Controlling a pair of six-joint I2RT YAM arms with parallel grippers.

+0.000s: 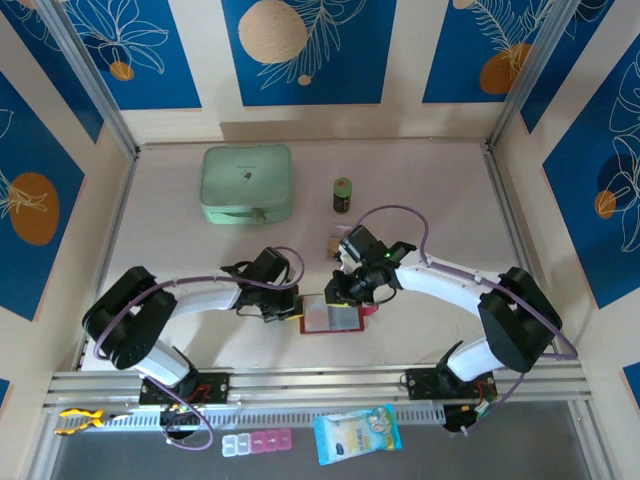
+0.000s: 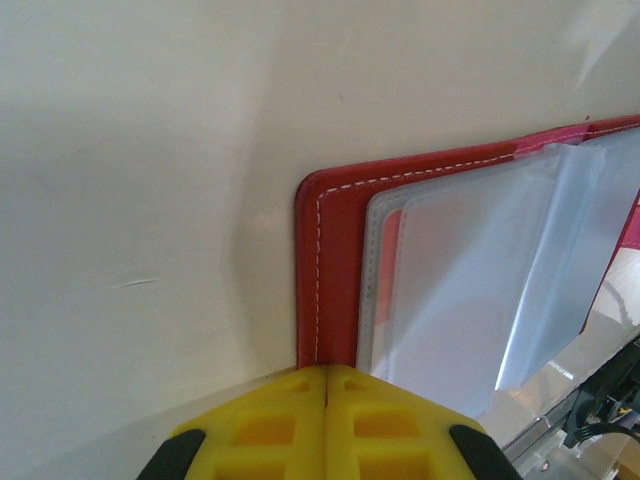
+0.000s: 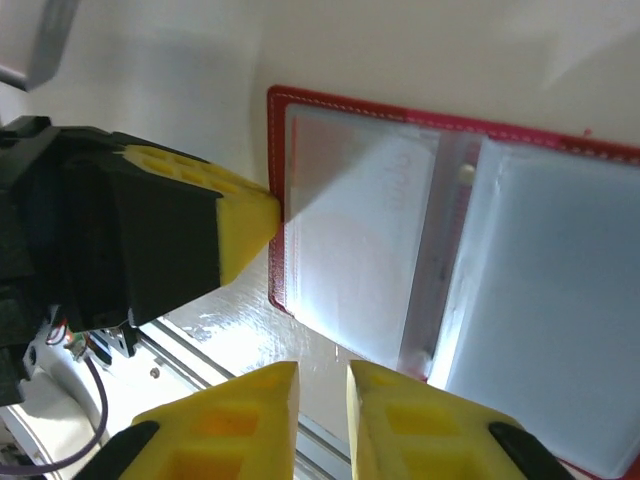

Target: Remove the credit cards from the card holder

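The card holder (image 1: pixel 330 316) lies open on the worktop (image 1: pixel 430 190) near its front edge, clear sleeves up. My left jaws, pressed together, touch its left edge. My right jaws hover over it, slightly apart and empty. Farther back sits a green case (image 1: pixel 247 184).

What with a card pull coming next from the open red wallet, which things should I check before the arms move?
1. The wallet lies open on the table: ok.
2. The left gripper is shut, its tip against the wallet's left edge: ok.
3. The right gripper is close by the wallet, jaws slightly apart, nothing between them: ok.
4. The clear sleeves face up, uncovered: ok.
5. A card can be made out inside a sleeve: cannot tell, glare whitens the plastic.
6. The right gripper has hold of a card: not ok.
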